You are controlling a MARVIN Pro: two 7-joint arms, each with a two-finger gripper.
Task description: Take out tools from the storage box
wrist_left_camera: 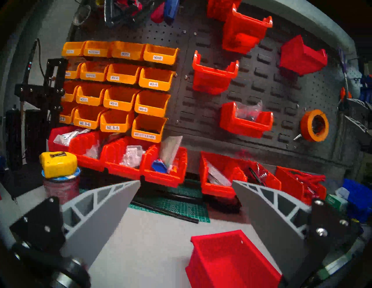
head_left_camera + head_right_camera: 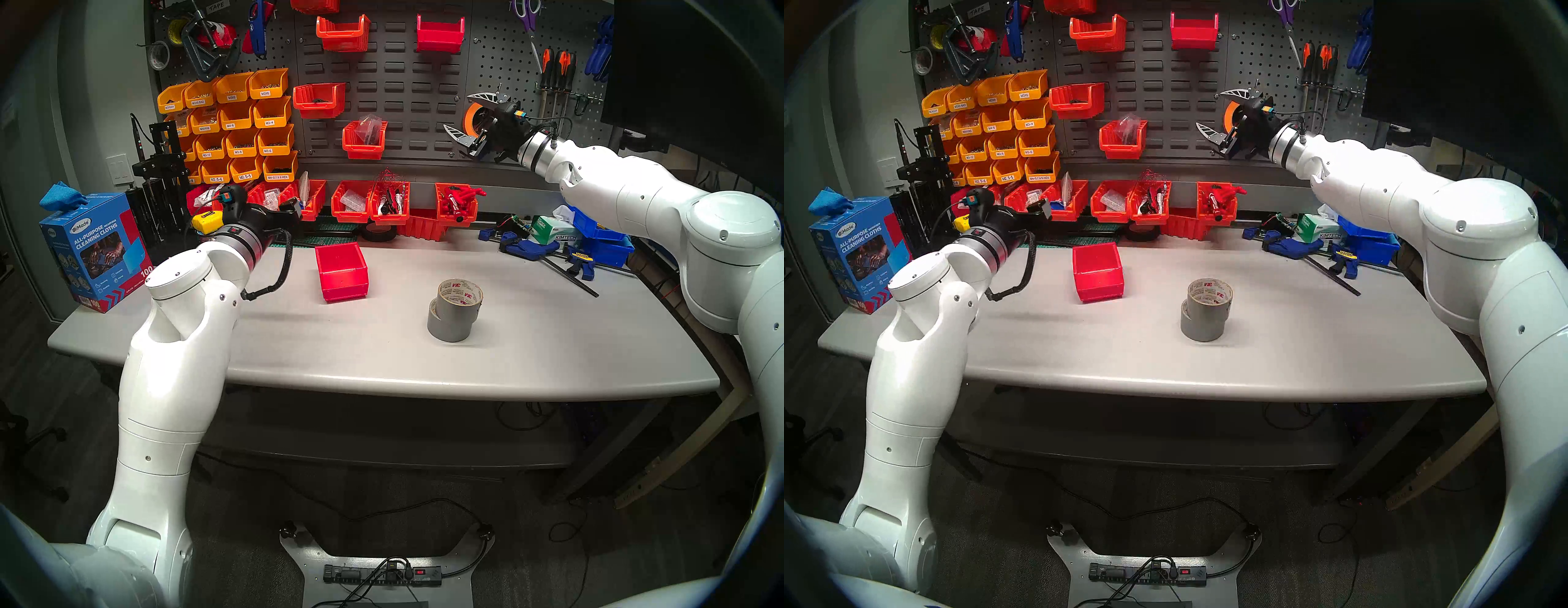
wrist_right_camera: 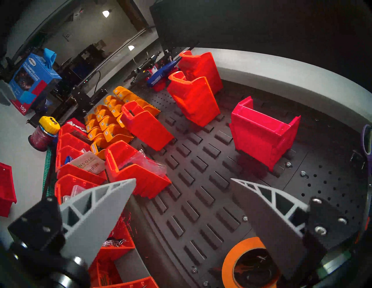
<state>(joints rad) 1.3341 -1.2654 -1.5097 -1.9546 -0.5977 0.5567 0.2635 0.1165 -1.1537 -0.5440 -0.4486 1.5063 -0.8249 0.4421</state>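
Both silver-grey duct tape rolls [image 2: 455, 309] sit stacked on the grey table [image 2: 551, 339], right of the wide-open left tool [image 1: 186, 201]; the small red plastic storage box [image 2: 341, 273] below it looks empty. The right tool [image 2: 466, 116] gapes empty; moving the left one to the red box seems next.

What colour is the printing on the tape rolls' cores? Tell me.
Red, on white cores of the tape rolls; the head view shows it best.

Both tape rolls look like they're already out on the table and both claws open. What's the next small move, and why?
Probably just bring the left claw down to the red bin to grip it. The bin looks empty, both duct tape rolls sit stacked on the table, and the right claw, up by the pegboard, holds nothing.
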